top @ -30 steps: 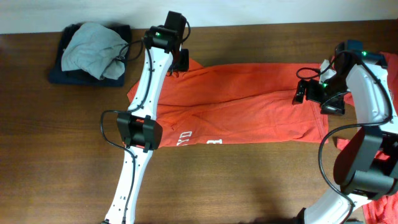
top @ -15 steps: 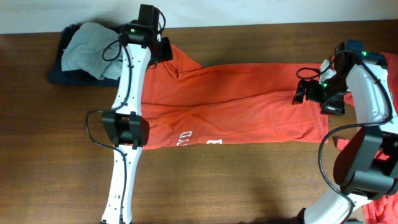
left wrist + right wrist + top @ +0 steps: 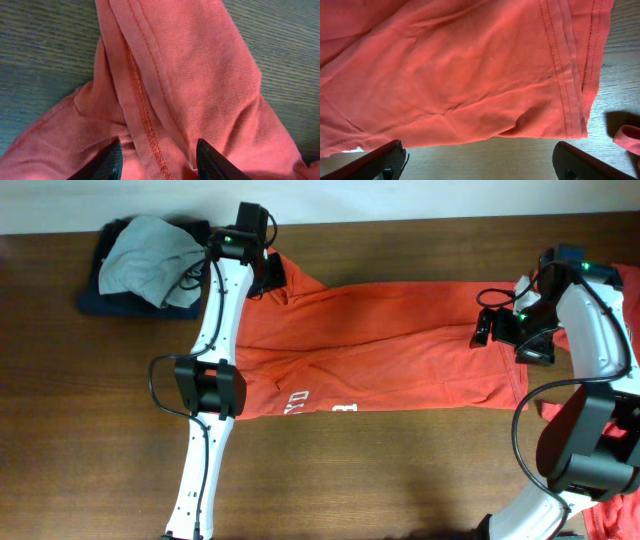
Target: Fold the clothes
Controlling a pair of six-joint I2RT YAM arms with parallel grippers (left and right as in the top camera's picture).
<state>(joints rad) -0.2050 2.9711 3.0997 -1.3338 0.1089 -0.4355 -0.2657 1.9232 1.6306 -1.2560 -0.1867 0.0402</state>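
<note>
Overhead, the T-shirt (image 3: 390, 350) lies with its long axis left to right. The left gripper (image 3: 270, 277) is at its far-left corner and the right gripper (image 3: 483, 332) at its right hem.

Left wrist: the jaws are part open around a seamed fold.

Right wrist: the jaws are spread and empty, with the hem just beyond them.

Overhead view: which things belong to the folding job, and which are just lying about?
Job in hand:
orange-red T-shirt, spread out mid-view
second orange-red cloth, bottom right corner, mostly out of view

Lying about:
grey cloth, bunched, top left
dark blue cloth under it
</note>
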